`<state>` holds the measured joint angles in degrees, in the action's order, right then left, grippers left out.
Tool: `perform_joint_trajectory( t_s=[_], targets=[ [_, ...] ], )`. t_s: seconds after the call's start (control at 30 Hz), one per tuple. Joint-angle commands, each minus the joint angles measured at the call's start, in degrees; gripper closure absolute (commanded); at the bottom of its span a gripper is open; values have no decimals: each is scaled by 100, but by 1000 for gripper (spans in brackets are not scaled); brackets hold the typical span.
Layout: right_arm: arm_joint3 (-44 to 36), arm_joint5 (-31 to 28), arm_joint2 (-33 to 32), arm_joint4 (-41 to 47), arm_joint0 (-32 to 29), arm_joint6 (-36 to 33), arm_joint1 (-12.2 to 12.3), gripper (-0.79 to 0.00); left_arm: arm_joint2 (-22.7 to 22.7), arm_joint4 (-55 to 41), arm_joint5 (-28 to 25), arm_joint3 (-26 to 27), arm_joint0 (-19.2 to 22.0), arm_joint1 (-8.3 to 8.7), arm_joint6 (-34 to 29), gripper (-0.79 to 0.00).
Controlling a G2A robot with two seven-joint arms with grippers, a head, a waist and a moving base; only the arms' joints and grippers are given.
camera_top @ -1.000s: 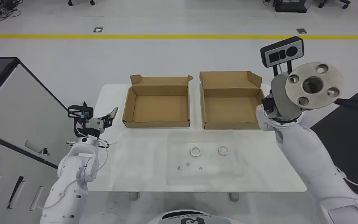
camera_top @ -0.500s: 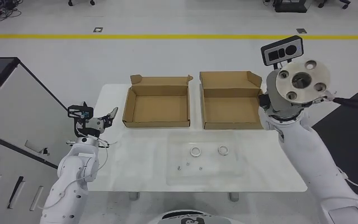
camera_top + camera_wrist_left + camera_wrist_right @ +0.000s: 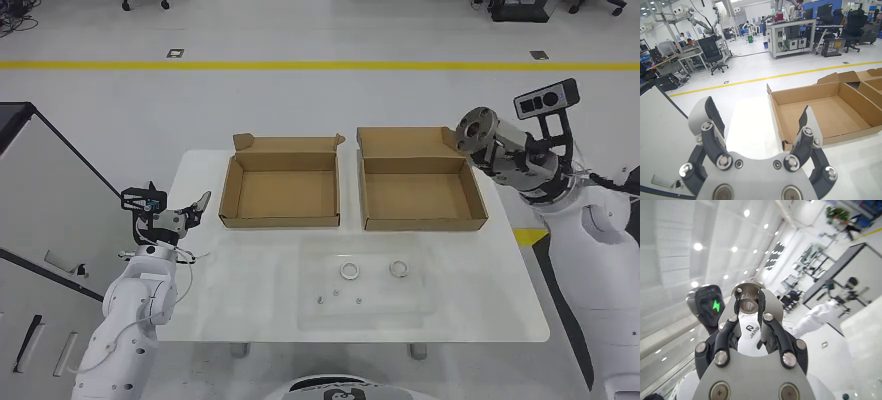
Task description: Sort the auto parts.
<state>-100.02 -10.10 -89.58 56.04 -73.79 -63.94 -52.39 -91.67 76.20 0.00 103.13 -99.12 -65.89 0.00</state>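
My right gripper [image 3: 748, 306] is shut on a metal flanged bushing [image 3: 747, 298], its bore facing the wrist camera. From above, the flange [image 3: 476, 128] hangs in the air at the far right corner of the right cardboard box [image 3: 415, 205], with the right gripper [image 3: 489, 138] behind it. Two metal rings [image 3: 350, 270] [image 3: 399, 268] and a few small parts [image 3: 337, 294] lie on a clear sheet [image 3: 420, 300] in the table's middle. At the table's left edge my left gripper [image 3: 196, 207] [image 3: 757, 106] stands open, holding nothing.
Two open cardboard boxes sit side by side at the back of the white table [image 3: 250, 290]; the left box [image 3: 280, 195] [image 3: 821, 113] lies just ahead of the left gripper. A grey cabinet [image 3: 40, 190] stands off the table's left side.
The right arm has swung outward to the right and lowered; the flange, earlier facing the top camera up close, now points sideways by the right box's corner. The left arm has stayed still.
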Motion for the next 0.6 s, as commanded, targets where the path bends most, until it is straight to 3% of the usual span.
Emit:
perform_joint_trajectory(
  t_s=[0.0, 0.07, 0.23, 0.57],
  targets=[
    [-11, 191, -269, -1107, 7, 122, 60, 0, 0, 0, 0, 0, 0, 0, 0, -785],
    [-31, 243, -479, -2352, 92, 221, 137, 0, 0, 0, 0, 0, 0, 0, 0, -785],
    [35, 448, -378, -3566, 472, 167, 205, 0, 0, 0, 0, 0, 0, 0, 0, -785],
    [619, 493, 964, -6526, 1721, 64, 217, 0, 0, 0, 0, 0, 0, 0, 0, -785]
  ],
)
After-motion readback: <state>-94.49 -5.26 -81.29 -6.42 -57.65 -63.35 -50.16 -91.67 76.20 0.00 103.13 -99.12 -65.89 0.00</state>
